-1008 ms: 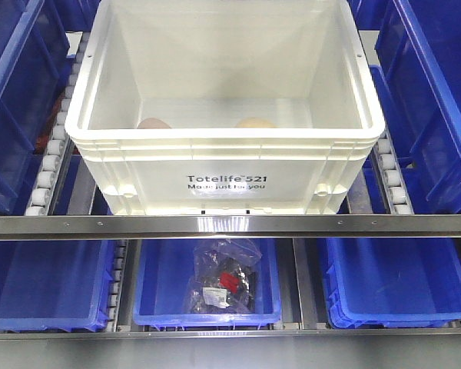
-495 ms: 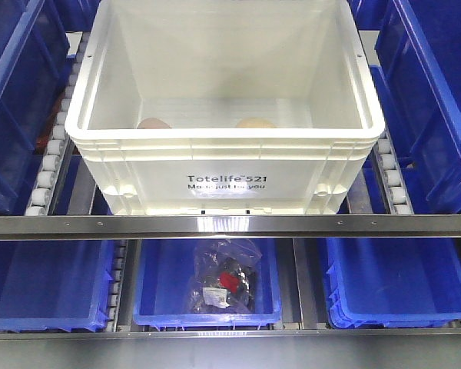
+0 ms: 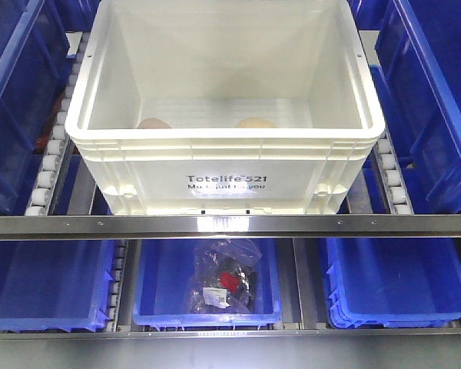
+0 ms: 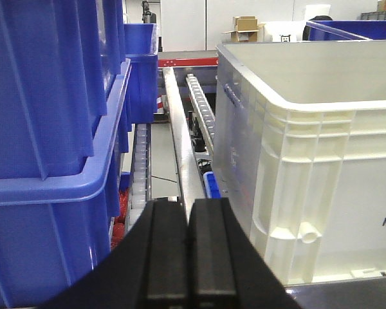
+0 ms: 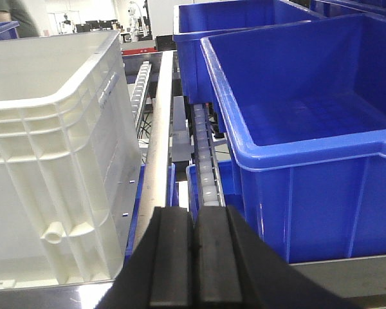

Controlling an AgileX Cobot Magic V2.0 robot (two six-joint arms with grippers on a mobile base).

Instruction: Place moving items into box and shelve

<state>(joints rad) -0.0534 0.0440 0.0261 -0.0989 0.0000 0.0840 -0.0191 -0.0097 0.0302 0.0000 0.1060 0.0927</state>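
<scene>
- Two claws show, one in each wrist view, and both have their black fingers pressed together with nothing between them: the left claw (image 4: pixel 188 254) sits low at the near edge, just left of the white box (image 3: pixel 224 165), and the right claw (image 5: pixel 194 257) sits low just right of it.
- Neither claw touches the box; each points along a gap beside it, over a roller track (image 5: pixel 206 167) of the shelf.
- Both balls lie inside the box on its floor against the near wall, only their tops showing over the rim: the pinkish-brown ball (image 3: pixel 154 123) to the left, the pale yellow ball (image 3: pixel 255 122) near the middle.
- The box stands on the shelf's upper level, between the roller tracks, its near wall just behind the metal rail (image 3: pixel 230 225).
- Judging by this, the loading is done and the shelving is at or near its end; if anything is left, it would be a push on the near wall with closed claws to send the box farther in, or drawing both arms clear of the rail.
- Blue bins (image 3: pixel 434 92) flank the box left and right; on the lower level, a bin holds a clear bag of dark parts (image 3: pixel 223 280).
- Beyond the shelf, the left wrist view shows cardboard boxes (image 4: pixel 244 29) in a bright room.
</scene>
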